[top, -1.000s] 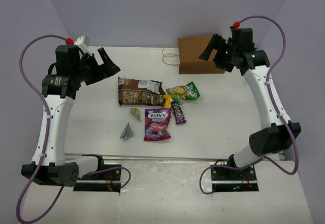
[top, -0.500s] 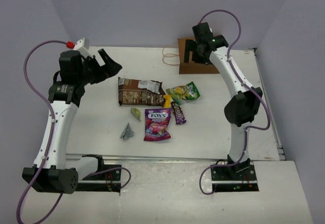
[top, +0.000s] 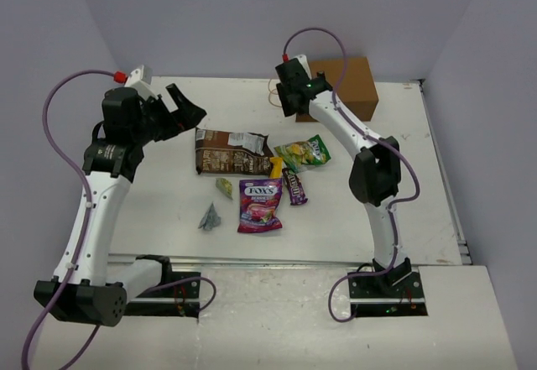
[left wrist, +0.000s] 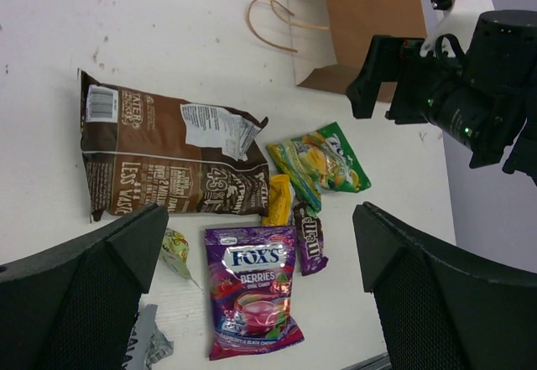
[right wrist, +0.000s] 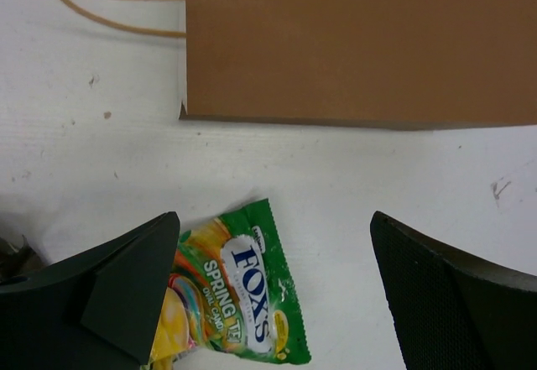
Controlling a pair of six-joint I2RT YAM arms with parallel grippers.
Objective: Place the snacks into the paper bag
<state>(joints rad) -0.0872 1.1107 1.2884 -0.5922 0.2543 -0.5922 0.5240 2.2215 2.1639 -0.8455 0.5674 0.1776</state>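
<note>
The snacks lie in a cluster mid-table: long brown wrapper (top: 231, 152), green bag (top: 304, 153), purple Fox's pouch (top: 259, 205), dark brown bar (top: 294, 186), yellow bar (top: 275, 167), tiny green wrapper (top: 224, 187) and grey wrapper (top: 209, 217). The paper bag (top: 352, 85) lies on its side at the back. My right gripper (top: 294, 101) hangs open and empty over the bag's left edge. In its view (right wrist: 275, 219) the bag (right wrist: 361, 43) is above and the green bag (right wrist: 239, 303) below. My left gripper (top: 180, 110) is open and empty, high above the snacks (left wrist: 260, 219).
The bag's thin loop handles (top: 273, 91) lie on the table to its left, also in the right wrist view (right wrist: 109, 5). The right arm (top: 369, 169) stretches across the table's right half. Purple walls close in the back and both sides.
My right arm has swung left, from the bag's right side across it to its left edge. My left gripper has shifted a little to the right. The snacks have not moved.
</note>
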